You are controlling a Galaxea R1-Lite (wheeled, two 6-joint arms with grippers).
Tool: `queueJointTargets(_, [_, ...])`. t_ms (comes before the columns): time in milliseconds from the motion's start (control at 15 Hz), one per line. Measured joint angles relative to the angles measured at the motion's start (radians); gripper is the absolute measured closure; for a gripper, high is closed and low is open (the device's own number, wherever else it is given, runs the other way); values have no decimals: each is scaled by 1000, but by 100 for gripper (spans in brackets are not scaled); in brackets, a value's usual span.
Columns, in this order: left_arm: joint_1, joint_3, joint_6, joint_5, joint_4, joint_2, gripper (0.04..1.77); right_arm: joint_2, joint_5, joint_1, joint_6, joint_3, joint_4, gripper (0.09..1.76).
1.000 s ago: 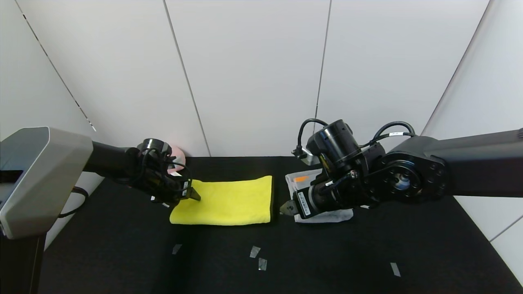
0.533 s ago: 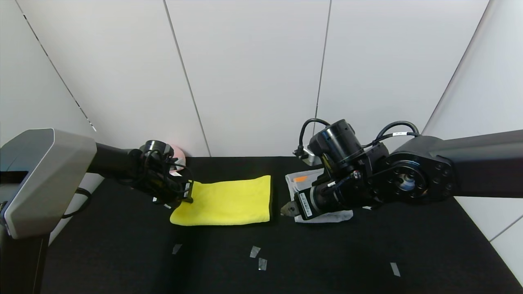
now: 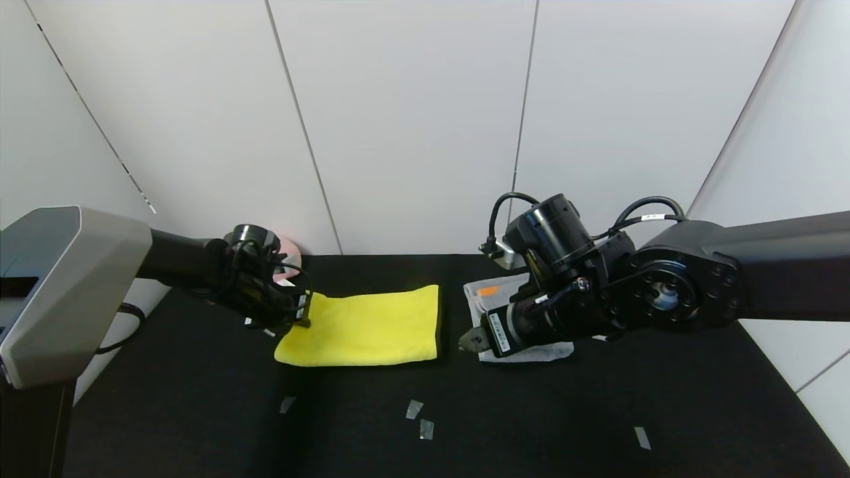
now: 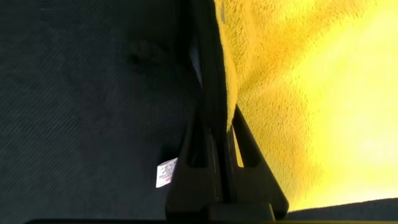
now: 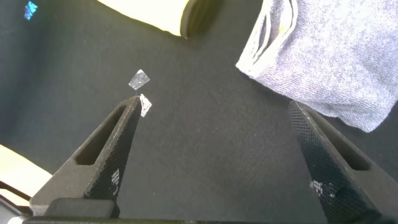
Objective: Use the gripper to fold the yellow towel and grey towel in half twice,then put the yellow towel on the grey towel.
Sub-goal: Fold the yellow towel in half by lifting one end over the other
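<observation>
The yellow towel [image 3: 365,326] lies folded on the black table, left of centre. My left gripper [image 3: 302,318] is at its left edge, shut on the towel's dark edge trim. In the left wrist view the yellow towel [image 4: 311,93] rises between the closed fingers of the left gripper [image 4: 216,118], with a small white tag [image 4: 166,172] beside them. The grey towel [image 3: 539,352] lies folded at centre right, mostly hidden under my right arm. My right gripper [image 3: 470,340] hovers open between the two towels; in the right wrist view the right gripper [image 5: 214,109] has only bare table between its fingers, with the grey towel [image 5: 336,56] beyond one of them.
A pink plush peach [image 3: 289,248] sits at the back left against the wall. Small tape bits [image 3: 415,408] lie on the black tabletop [image 3: 199,398] nearer the front, another tape bit [image 3: 642,437] at the right. White walls close the table on three sides.
My left gripper has shut on the yellow towel's left edge, which was free a second ago. The towel has shifted slightly left. The right arm has barely moved.
</observation>
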Motion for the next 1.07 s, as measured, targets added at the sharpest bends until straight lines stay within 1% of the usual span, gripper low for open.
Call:
queueJointTargets(200, [2,-16,68,88,63,-31,168,0,1,-6,0,6,0,15])
queueJointTargets(333, [5,-26,109,166,84,-52,168,0,0,-12,0,11,0,15])
queueJointTargets(400, [10,-28,135,196,87,-62,168,-3,0,-14,0,14,1,15])
queueJointTargets(667, [32,-30,209,288,89,-101,168,-19,1,-26,-1,32,0,15])
queueJointTargets(733, [35,-29,215,294,90,-112,168,-24,1,-32,-1,37,0,15])
queueJointTargets(867, [26,-27,212,291,146,-134,168,-37,0,-40,-4,54,0,15])
queueJointTargets(1000, [4,-34,202,270,193,-157,168,-50,0,-52,-21,74,-1,15])
queueJointTargets(1067, [-11,-36,197,263,198,-168,168,-56,0,-57,-22,81,-1,15])
